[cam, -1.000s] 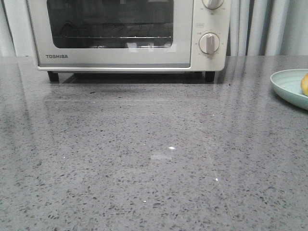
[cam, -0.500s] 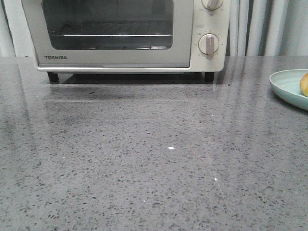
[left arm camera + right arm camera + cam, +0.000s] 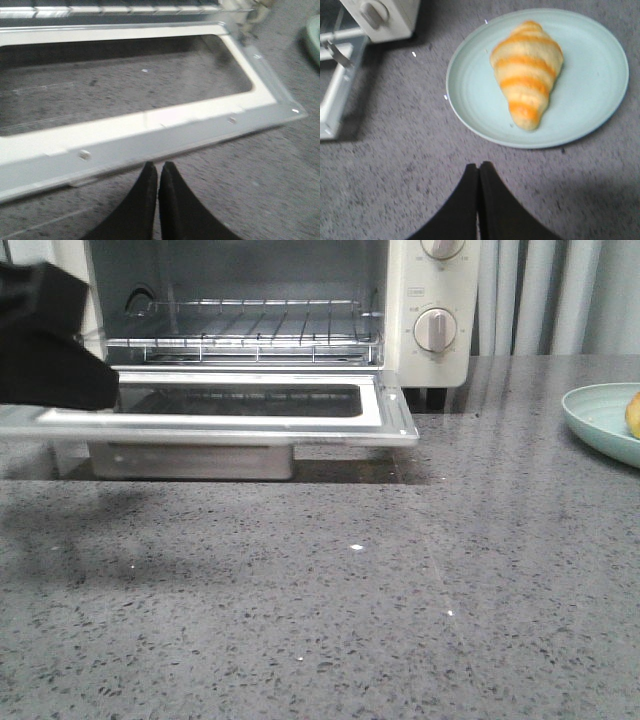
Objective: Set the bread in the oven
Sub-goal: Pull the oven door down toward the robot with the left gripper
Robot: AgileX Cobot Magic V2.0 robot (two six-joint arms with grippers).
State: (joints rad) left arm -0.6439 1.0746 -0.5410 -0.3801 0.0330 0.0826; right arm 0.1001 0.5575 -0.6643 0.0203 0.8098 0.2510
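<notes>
The cream-white oven [image 3: 430, 300] stands at the back of the table, its glass door [image 3: 390, 415] folded down flat and the wire rack [image 3: 250, 335] exposed. My left arm [image 3: 50, 350] is a black mass over the door's left end. The left gripper [image 3: 158, 166] is shut and empty, just off the door's front edge [image 3: 150, 135]. The golden-brown bread [image 3: 527, 75] lies on a pale green plate [image 3: 590, 110] at the right, partly cut off in the front view [image 3: 633, 415]. My right gripper [image 3: 479, 166] is shut and empty, a little short of the plate.
The grey speckled table [image 3: 350, 600] stretches in front of the oven. A metal box-like part [image 3: 190, 460] sits under the open door. The plate's rim [image 3: 600, 415] reaches the right edge. The oven's corner and knob [image 3: 385, 17] show in the right wrist view. Curtains [image 3: 560, 295] hang behind.
The oven door has gone from shut to folded down flat. My left arm has come into the front view at the left. The plate and bread have not moved.
</notes>
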